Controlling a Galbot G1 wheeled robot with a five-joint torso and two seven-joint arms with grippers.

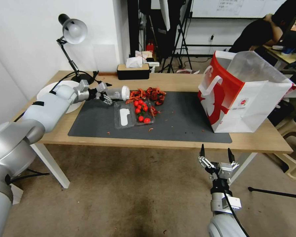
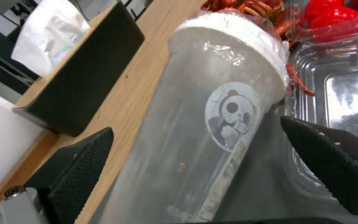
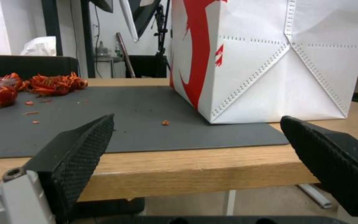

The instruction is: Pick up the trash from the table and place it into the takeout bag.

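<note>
Spanning the scene, counter [image 1: 174, 82] w/ dark mat [image 1: 174, 121] carries everything. Takeout bag [image 1: 243, 95] stands upright at the mat's right end, just beyond and above the right gripper [image 1: 217, 153], which hangs below the counter's front edge, jaws wide apart, nothing btwn them. Left gripper [image 1: 103, 93] reaches over the mat's far left corner, fingers [image 2: 84, 161] spread on either side of a cup [image 2: 204, 124], a clear one w/ white lid lying on its side; can't tell if the pads actually touch it. Clear tray [image 1: 133, 115] w/ red tomatoes [image 1: 140, 110] sits just past the cup's lid end. Red shells [image 1: 153, 93] piled right beside the tray, near the left gripper, well apart from the bag.
</note>
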